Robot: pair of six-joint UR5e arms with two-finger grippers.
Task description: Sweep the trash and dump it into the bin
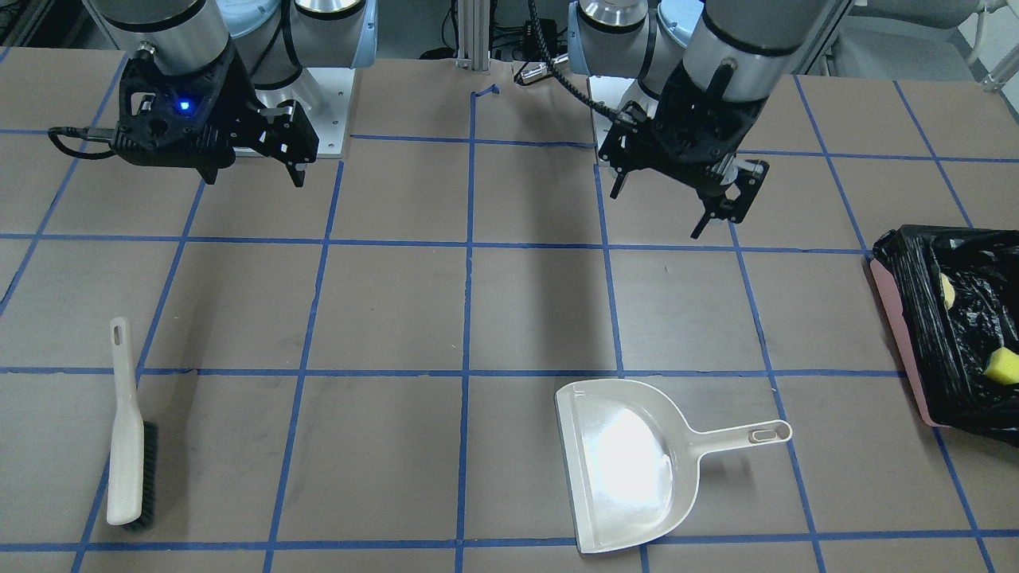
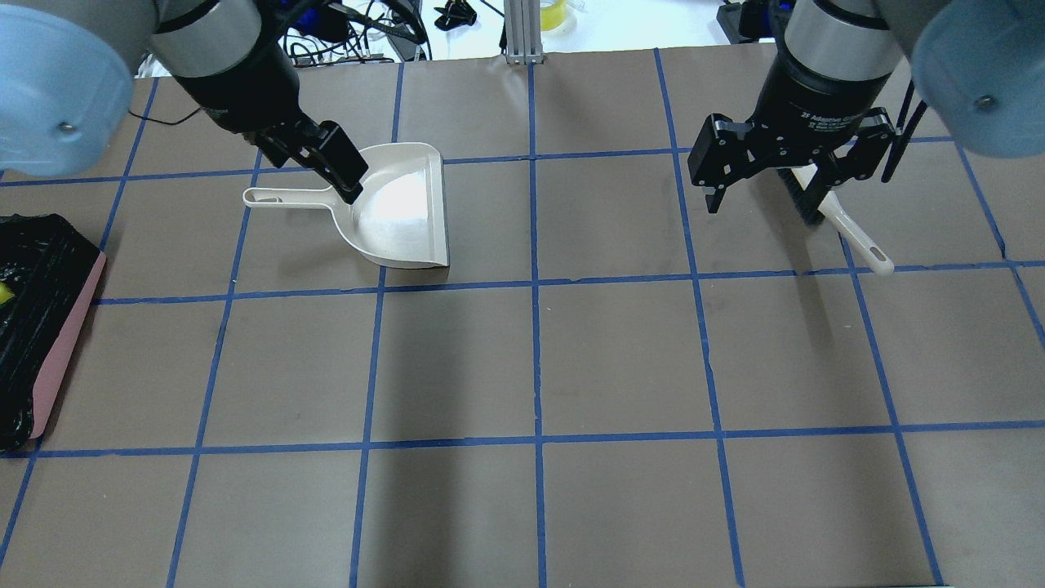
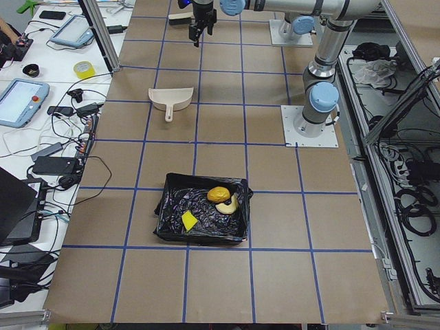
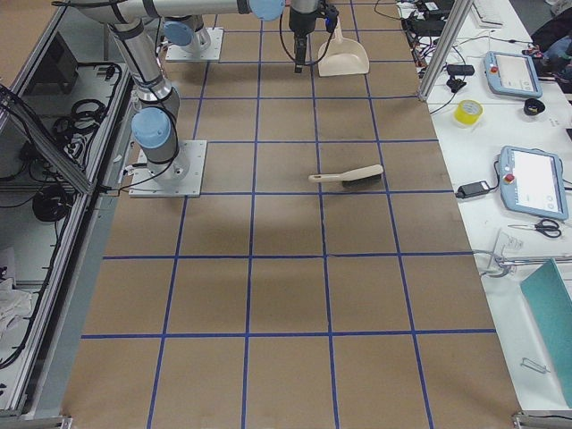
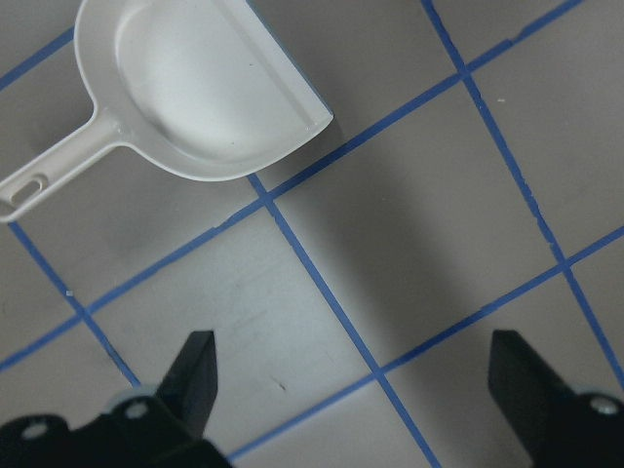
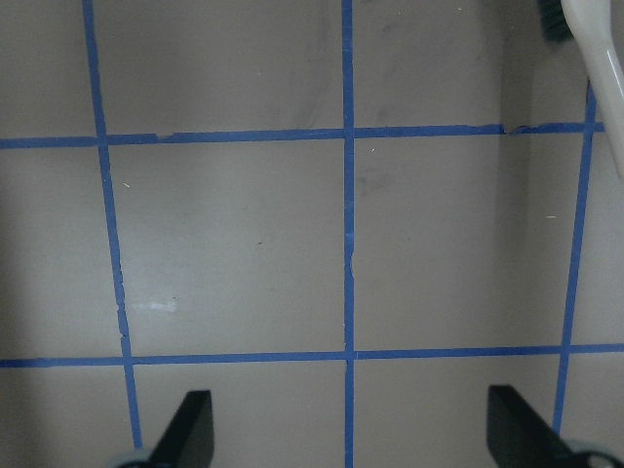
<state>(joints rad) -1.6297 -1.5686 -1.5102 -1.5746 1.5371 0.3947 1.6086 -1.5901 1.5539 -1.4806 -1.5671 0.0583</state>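
The bin [image 3: 172,234], pink-sided with a black bag, stands toward the table's end on my left. Inside it lie the trash pieces: a yellow-orange potato toy [image 3: 218,194], a croissant toy [image 3: 229,205] and a sponge piece [image 3: 189,220]. The beige dustpan [image 1: 629,461] rests empty on the table, and the beige brush [image 1: 127,430] lies flat far to its side. My left gripper [image 1: 661,211] hangs open above the table, back from the dustpan [image 5: 195,88]. Just as high, my right gripper [image 1: 255,175] is open and empty, with the brush handle [image 6: 600,58] at its view's corner.
Brown table paper carries a blue tape grid [image 2: 535,286]. The bin [image 1: 899,318] sits well in from the table edge. Both arm bases stand at the robot's side of the table. Tablets, cables and tape rolls lie on side benches beyond the table.
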